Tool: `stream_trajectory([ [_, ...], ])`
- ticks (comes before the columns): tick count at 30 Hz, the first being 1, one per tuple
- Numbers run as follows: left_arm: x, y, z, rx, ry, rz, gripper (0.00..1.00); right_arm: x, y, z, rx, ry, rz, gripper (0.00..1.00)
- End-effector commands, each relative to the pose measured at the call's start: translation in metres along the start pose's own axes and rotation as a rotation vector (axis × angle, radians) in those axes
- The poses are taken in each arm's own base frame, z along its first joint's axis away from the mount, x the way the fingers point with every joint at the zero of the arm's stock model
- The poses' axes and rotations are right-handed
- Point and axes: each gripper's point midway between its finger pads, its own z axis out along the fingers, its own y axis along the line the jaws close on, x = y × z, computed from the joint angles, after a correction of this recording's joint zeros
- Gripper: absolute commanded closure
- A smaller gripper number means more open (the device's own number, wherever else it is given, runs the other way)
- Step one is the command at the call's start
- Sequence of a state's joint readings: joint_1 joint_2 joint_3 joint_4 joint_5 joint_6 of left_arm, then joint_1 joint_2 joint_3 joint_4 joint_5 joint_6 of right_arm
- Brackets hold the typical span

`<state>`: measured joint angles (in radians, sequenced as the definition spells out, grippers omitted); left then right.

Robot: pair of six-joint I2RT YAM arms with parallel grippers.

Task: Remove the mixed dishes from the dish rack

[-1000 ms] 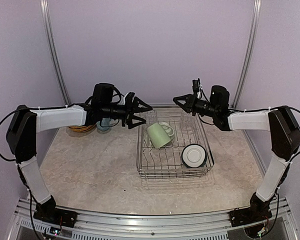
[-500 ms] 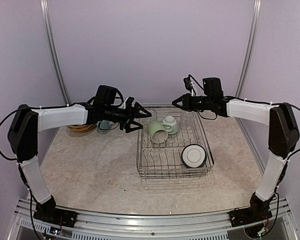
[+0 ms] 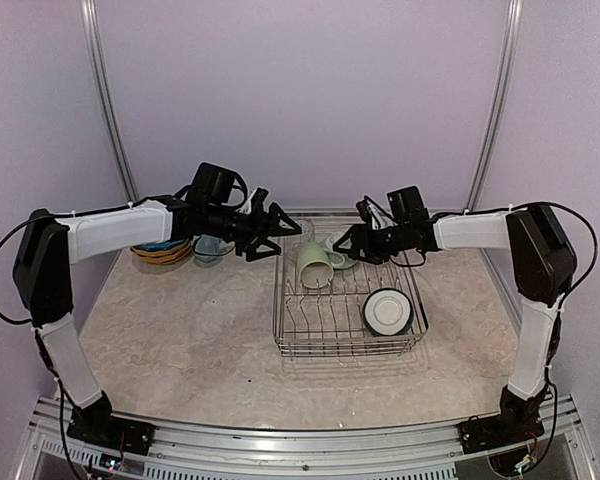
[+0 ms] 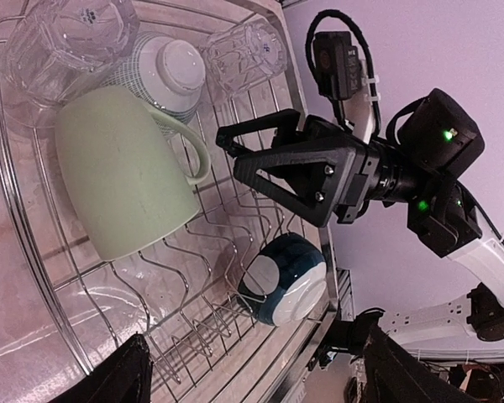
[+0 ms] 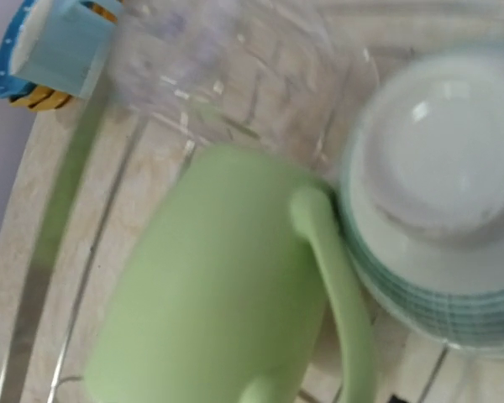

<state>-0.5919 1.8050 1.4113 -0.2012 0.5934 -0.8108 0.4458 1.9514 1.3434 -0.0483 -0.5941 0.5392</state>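
The silver wire dish rack (image 3: 295,330) holds a pale green mug (image 3: 313,266) on its side, an upturned white bowl (image 3: 341,248), a clear glass (image 3: 302,231) and a dark blue bowl (image 3: 388,311). My right gripper (image 3: 342,247) is open low over the rack, its tips just right of the mug by the handle (image 5: 336,277). In the left wrist view the right gripper (image 4: 232,149) shows spread fingers with nothing between them. My left gripper (image 3: 283,232) hovers open at the rack's back left corner, empty. A second clear glass (image 4: 244,49) stands at the rack's back.
On the table left of the rack sit stacked plates (image 3: 158,253), yellow with a blue dotted one, and a light blue mug (image 3: 208,248). Purple walls with metal rails (image 3: 110,110) close in the back and sides.
My right arm has swung left and down from above the rack's back right to the green mug, and its jaws have opened. The left gripper has dipped slightly.
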Motion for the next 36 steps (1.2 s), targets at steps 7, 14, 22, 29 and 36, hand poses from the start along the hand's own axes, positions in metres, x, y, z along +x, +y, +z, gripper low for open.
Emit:
stream_trajectory([
  [7,-0.003,-0.020,-0.019,-0.015,-0.036,0.076,0.17,0.019,-0.015,0.040,-0.013,0.015,0.199,0.41],
  [14,-0.001,-0.021,-0.021,-0.020,-0.039,0.085,0.17,0.014,-0.009,0.045,-0.110,-0.048,0.289,0.57],
  [22,0.001,-0.018,-0.023,-0.029,-0.041,0.087,0.17,0.017,0.003,0.042,-0.222,-0.072,0.325,0.94],
  [29,0.001,-0.015,-0.024,-0.052,-0.048,0.097,0.17,0.000,0.036,0.016,-0.317,-0.134,0.276,1.00],
  [36,0.006,-0.016,-0.018,-0.179,-0.069,0.208,0.17,-0.026,0.065,-0.017,-0.377,-0.218,0.290,1.00],
])
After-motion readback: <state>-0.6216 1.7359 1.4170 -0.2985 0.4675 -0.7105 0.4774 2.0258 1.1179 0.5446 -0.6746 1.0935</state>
